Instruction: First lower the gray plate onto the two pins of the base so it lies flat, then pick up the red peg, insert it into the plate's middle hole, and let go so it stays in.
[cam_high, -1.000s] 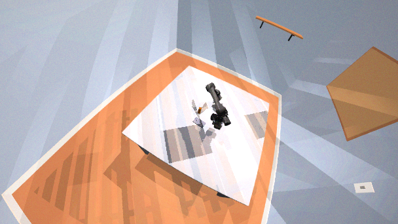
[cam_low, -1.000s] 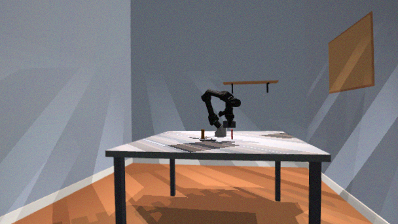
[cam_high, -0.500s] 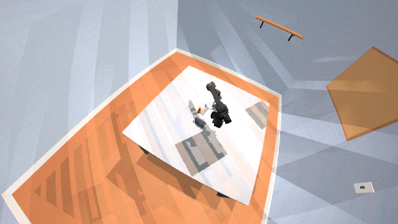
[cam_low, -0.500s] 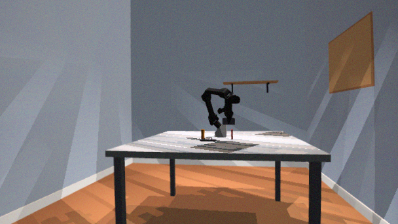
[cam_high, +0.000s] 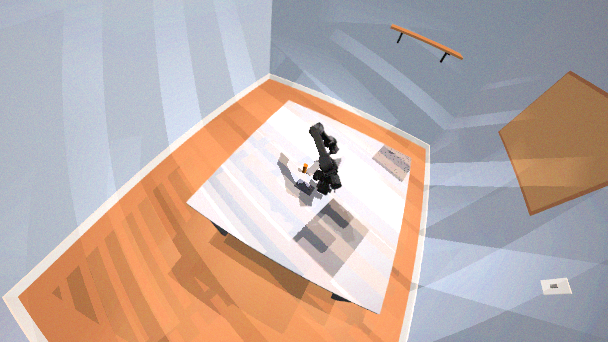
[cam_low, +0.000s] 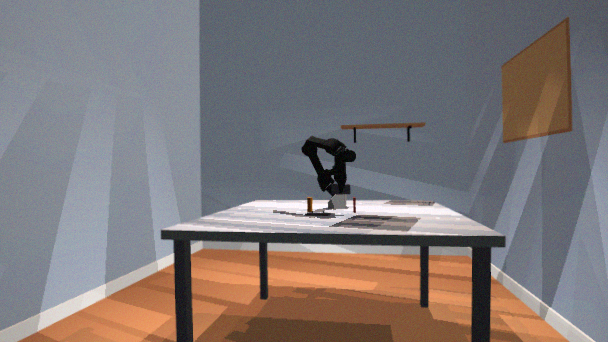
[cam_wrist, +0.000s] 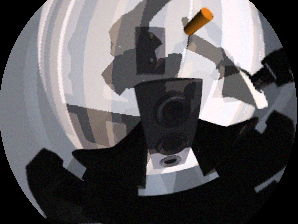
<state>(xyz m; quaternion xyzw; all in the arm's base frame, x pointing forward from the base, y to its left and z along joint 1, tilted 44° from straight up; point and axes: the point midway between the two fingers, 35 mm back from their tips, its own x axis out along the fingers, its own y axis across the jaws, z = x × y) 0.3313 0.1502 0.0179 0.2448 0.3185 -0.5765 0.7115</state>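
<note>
The black arm (cam_low: 320, 155) stood on the white desk (cam_low: 280, 222) and bent over like a hook. Its fingers (cam_low: 339, 196) pointed down and were shut on the gray plate (cam_low: 338, 201). The plate hung just above the desk, held up in the air and not lying flat. In the wrist view the gray plate (cam_wrist: 168, 129) filled the middle, and its round holes showed, with the dark fingers on both sides of it.

The red peg (cam_low: 354, 204) stood upright on the desk, just beside the plate on the right as seen from the front. It was thin and small. An orange peg (cam_low: 310, 204) stood upright too, on the other side of the plate, near it but not touching. From above, the orange peg (cam_high: 305, 167) sat just left of the arm's hand.

A dark flat thing (cam_low: 320, 214) lay on the desk in front of the orange peg. It may have been the base, but it was too small and dark to be sure.

A wooden shelf (cam_low: 382, 126) hung on the back wall, and a brown board (cam_low: 537, 85) hung on the right wall.
</note>
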